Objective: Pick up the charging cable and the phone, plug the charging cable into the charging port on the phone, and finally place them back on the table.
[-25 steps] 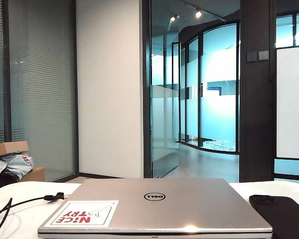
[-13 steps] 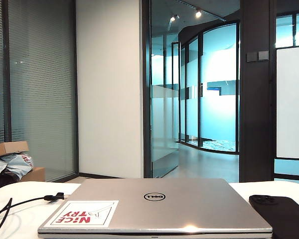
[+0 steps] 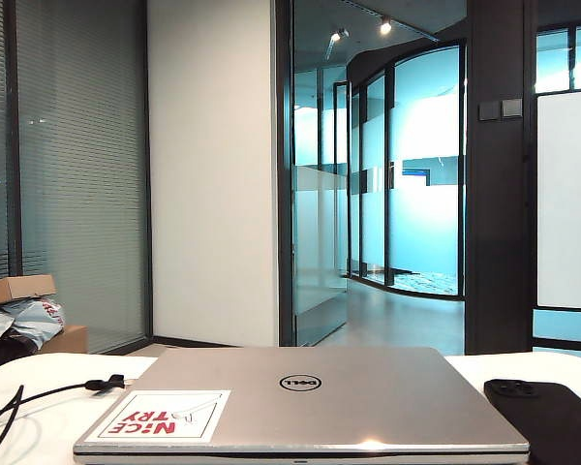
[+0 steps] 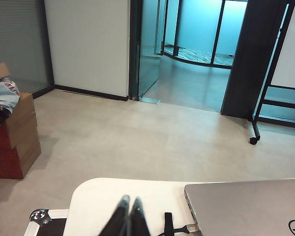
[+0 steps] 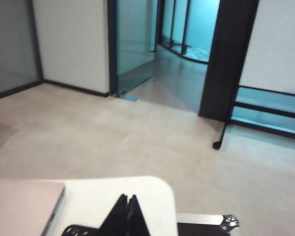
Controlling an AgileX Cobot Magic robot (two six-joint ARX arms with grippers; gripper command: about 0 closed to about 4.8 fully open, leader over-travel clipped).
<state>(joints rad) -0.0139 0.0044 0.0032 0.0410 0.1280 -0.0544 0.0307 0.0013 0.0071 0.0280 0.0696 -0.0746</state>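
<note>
Nothing shifts in the exterior view: left gripper and right gripper hover clenched and empty, with the charging cable at nine o'clock and the phone at three o'clock of the laptop, both untouched.

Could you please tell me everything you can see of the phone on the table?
The phone is a flat, matte black slab lying on the white table just right of the closed silver laptop, apart from it. A raised oval camera bump sits at its far end. Its near end runs out of the exterior view. In the right wrist view its bump end shows beside the shut right claw, which does not hold it. No cable is seen plugged in.
</note>
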